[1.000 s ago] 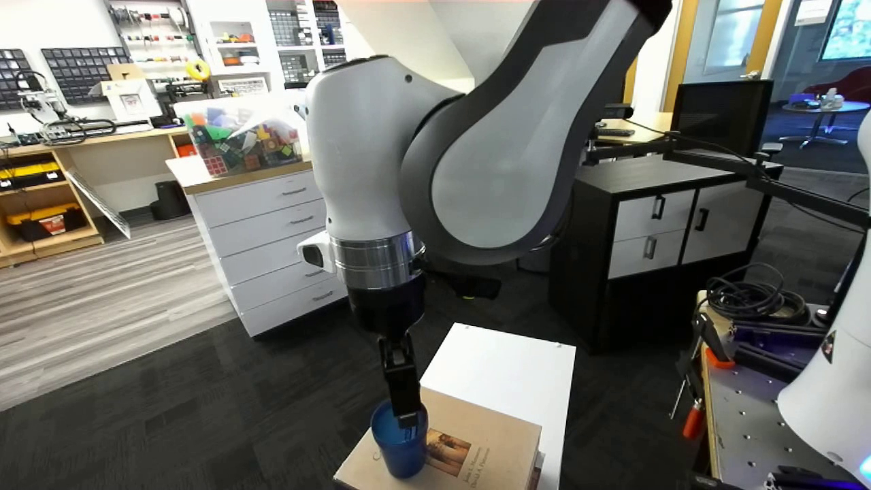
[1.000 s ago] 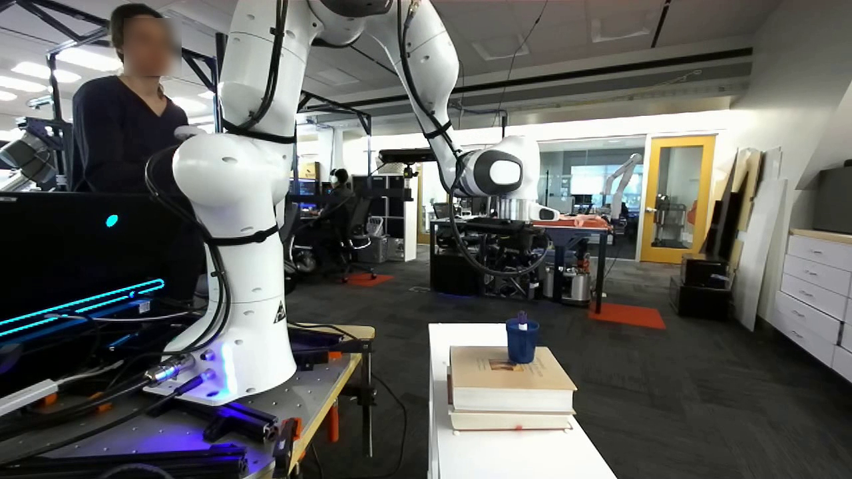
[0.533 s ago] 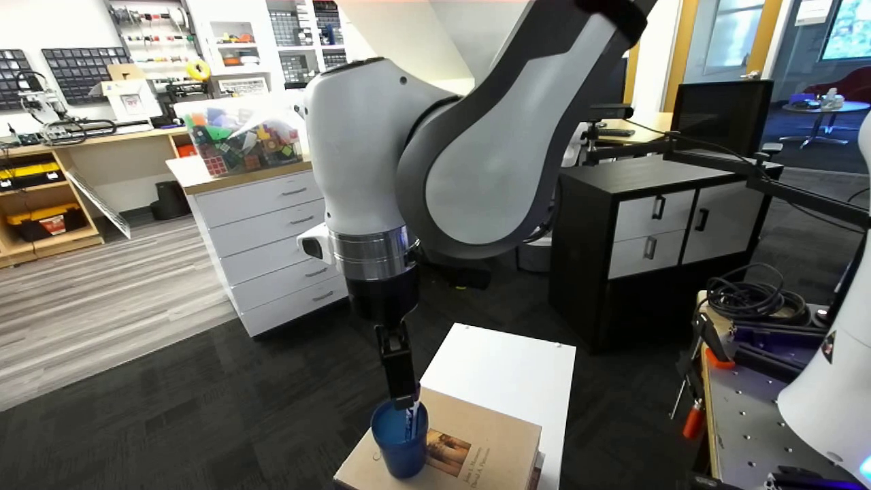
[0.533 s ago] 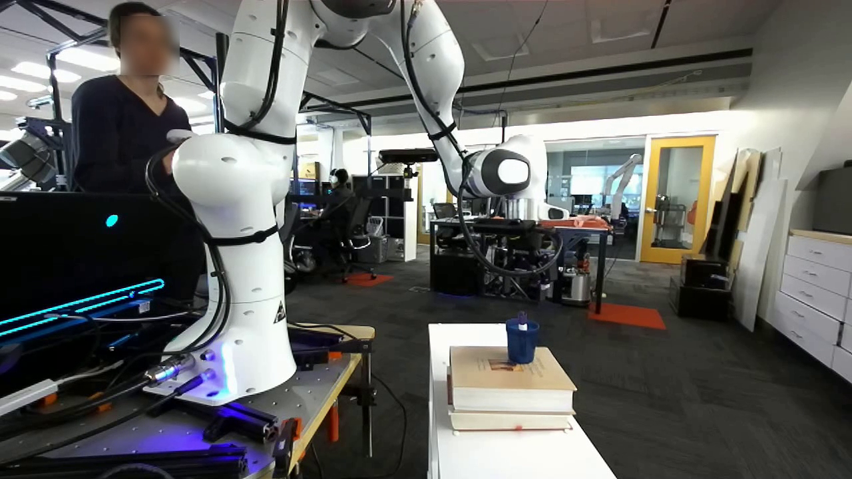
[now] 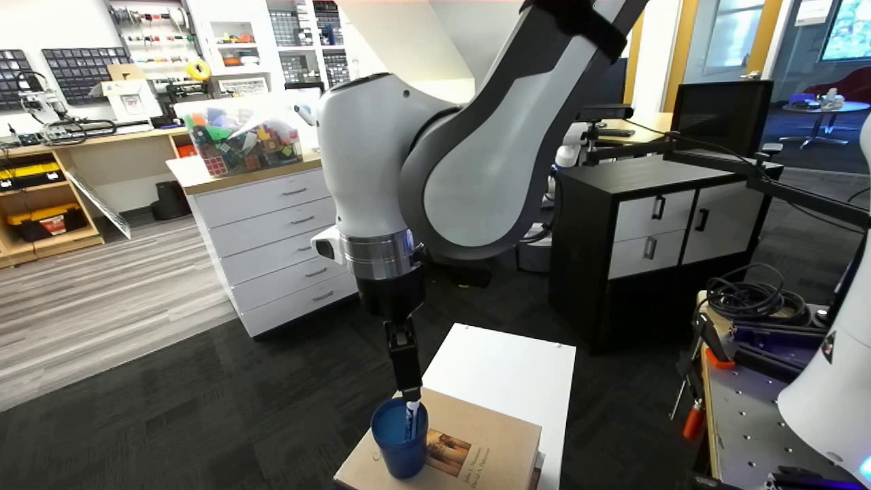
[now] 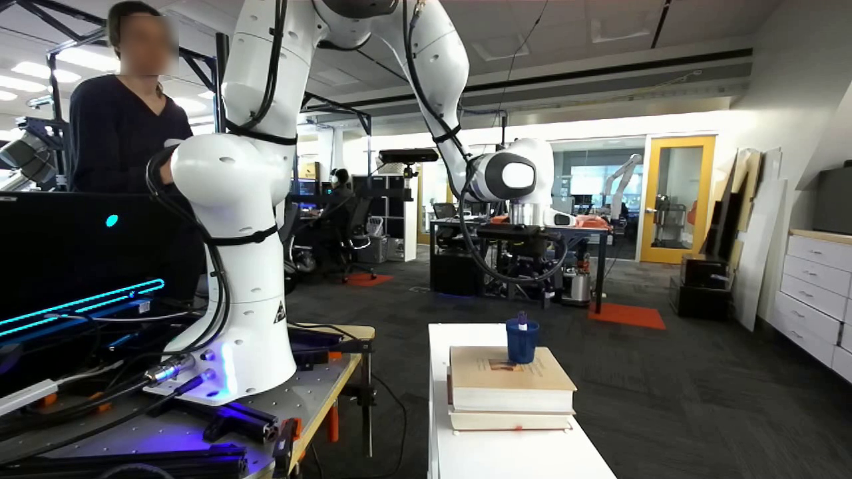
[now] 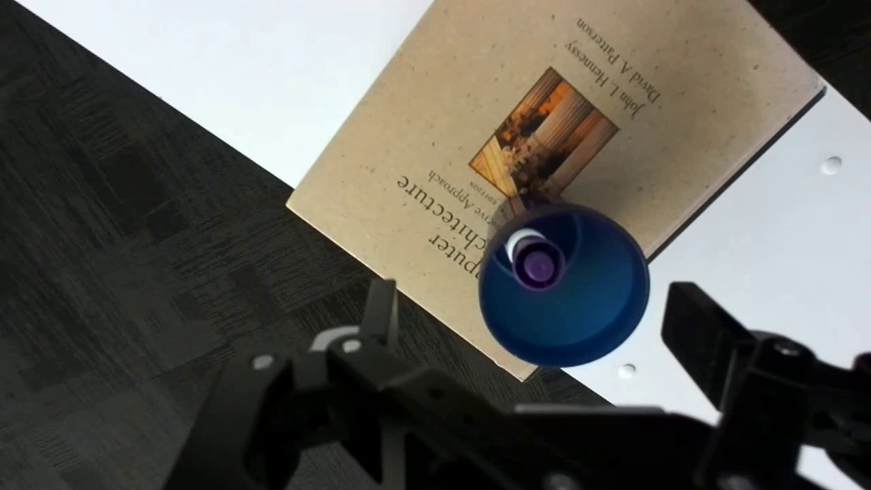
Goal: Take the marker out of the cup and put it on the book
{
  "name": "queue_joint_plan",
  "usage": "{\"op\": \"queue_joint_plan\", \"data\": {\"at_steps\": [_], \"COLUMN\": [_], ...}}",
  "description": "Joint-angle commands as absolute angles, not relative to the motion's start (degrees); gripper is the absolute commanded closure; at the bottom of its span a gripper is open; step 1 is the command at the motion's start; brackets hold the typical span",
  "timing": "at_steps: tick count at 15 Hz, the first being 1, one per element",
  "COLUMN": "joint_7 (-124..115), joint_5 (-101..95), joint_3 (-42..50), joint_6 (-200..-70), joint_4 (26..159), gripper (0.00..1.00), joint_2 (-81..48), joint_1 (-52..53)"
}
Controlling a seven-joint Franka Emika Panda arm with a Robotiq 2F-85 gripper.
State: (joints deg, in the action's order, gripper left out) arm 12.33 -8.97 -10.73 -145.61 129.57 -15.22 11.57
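Gripper (image 7: pixel 532 309): spread wide, holding nothing, poised over cup (image 7: pixel 592 292). Marker (image 7: pixel 539 265): inside cup, between jaws as seen from the wrist, purple end just above cup's rim, off cup's centre. Step in hand, as judged: grasping the marker. Before lowering, centre jaws on marker rather than on cup. Narrow the gap to avoid striking cup's rim. Descend slowly and vertically; stop with jaws on either side of the exposed end, above the rim. Close gently; expect a slim, smooth barrel, apt to swivel. Raise straight up, well past cup's rim, to avoid dragging cup sideways. Book (image 7: pixel 422 109): directly beneath cup. For placing, choose bare cover beside cup, toward the picture (image 7: pixel 544 133); lay marker flat before release to limit rolling.
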Motion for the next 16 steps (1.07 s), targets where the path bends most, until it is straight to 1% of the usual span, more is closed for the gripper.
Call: {"op": "queue_joint_plan", "data": {"at_steps": [1,16], "joint_7": [12.77,13.54], "joint_5": [-8.61,-4.88], "joint_3": [-10.82,-12.61], "joint_6": [-145.08,-144.82], "joint_4": [129.74,129.61], "gripper": [0.0,0.0], "joint_2": [-16.27,-19.05], "joint_1": [10.72,9.79]}}
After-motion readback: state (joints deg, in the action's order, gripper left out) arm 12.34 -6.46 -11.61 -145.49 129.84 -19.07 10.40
